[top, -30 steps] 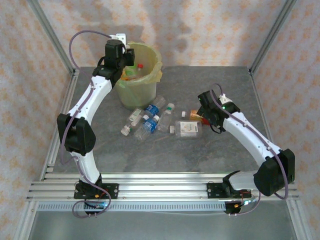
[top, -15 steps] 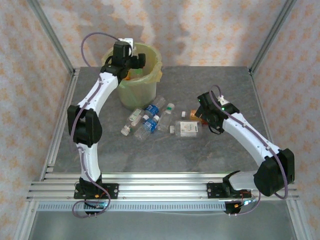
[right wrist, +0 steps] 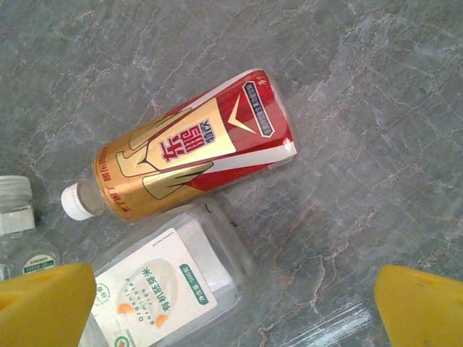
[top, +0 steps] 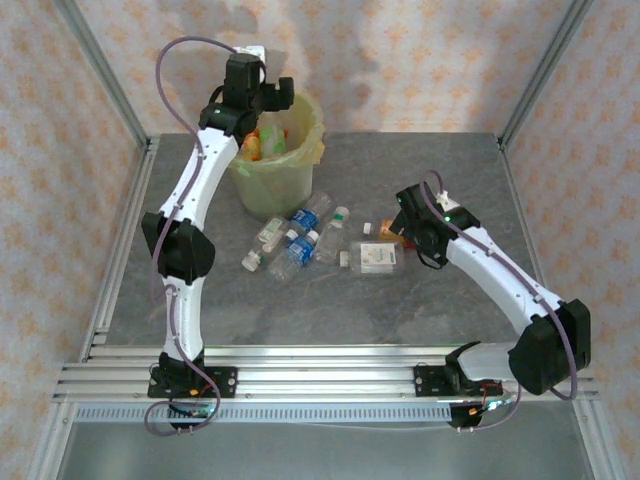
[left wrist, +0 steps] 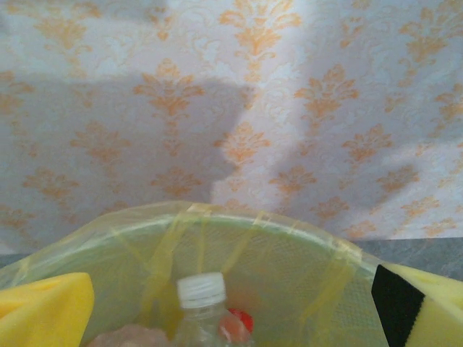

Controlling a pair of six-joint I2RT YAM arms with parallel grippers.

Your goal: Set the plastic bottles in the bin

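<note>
Hovering over the bin (top: 290,180) — left end effector (top: 275,100), pads spread, gripping nothing; a white-capped bottle (left wrist: 200,300) sits inside the bin. Right end effector (right wrist: 231,303) — released, above a red-and-gold bottle (right wrist: 192,155) lying on the bench (right wrist: 362,87), just beside a white-labelled bottle (right wrist: 166,285). Further bottles (top: 298,240) lie loose near the bin.

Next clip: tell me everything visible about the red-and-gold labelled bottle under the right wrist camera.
The red-and-gold bottle is a small plastic bottle lying on its side on the grey marbled table. In the right wrist view its white cap points lower left and its base upper right. A glossy red label with a gold panel and Chinese characters wraps nearly all of it. Its lower flank appears to rest against a clear bottle with a white label. The right gripper hangs open, not touching it.
</note>
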